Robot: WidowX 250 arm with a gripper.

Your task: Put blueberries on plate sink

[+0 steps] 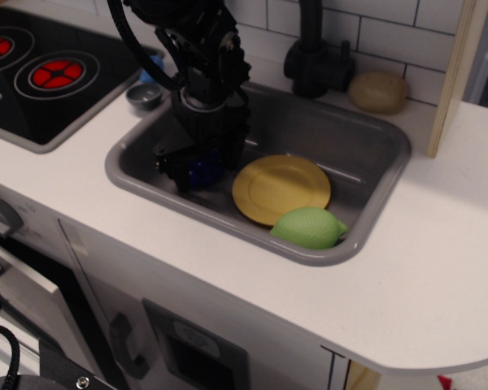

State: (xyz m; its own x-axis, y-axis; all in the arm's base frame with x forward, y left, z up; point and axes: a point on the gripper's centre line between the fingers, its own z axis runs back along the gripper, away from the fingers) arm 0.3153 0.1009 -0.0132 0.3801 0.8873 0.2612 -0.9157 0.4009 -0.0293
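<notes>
The blueberries (202, 170), a dark-blue glossy cluster, lie on the floor of the grey sink (346, 142) at its left side, partly hidden by my arm. My gripper (205, 166) is down in the sink with one finger on each side of the cluster. The jaws look open, and contact cannot be told. The yellow plate (278, 185) lies flat in the sink just right of the gripper, with nothing on its middle.
A green lemon-shaped toy (307, 227) rests at the plate's front edge against the sink wall. A black faucet (313, 57) and a beige lump (376, 91) stand behind the sink. A small grey bowl (143, 96) and the stove (41, 77) are to the left.
</notes>
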